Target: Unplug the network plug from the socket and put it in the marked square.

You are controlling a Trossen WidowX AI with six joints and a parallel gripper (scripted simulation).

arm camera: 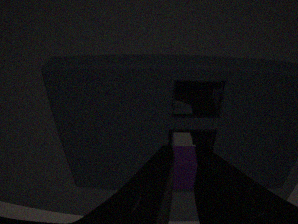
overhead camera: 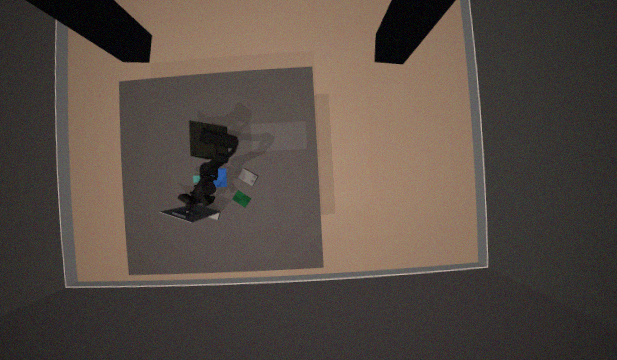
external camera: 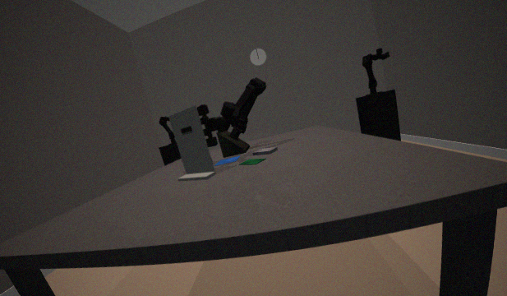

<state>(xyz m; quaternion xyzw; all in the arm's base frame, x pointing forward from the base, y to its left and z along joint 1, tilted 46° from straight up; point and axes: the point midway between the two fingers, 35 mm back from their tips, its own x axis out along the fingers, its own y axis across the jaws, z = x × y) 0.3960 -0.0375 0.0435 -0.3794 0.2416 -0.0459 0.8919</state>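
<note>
Plug (arm camera: 184,167), purple with a pale end, is pinched in the pincer (overhead camera: 192,209) (arm camera: 182,156).

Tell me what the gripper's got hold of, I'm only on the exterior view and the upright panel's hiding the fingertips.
Observer: The wrist view shows the purple network plug between the fingers of the gripper, which are shut on it.

Operator: Which opening is it at? I see just one from here.

Observer: The lower one. On that face of the upright panel there are two, one above the other.

Operator: Any patch near the blue one that I'm missing?

Observer: Yes, in the top view a small teal patch shows across the arm from the blue one.
</note>
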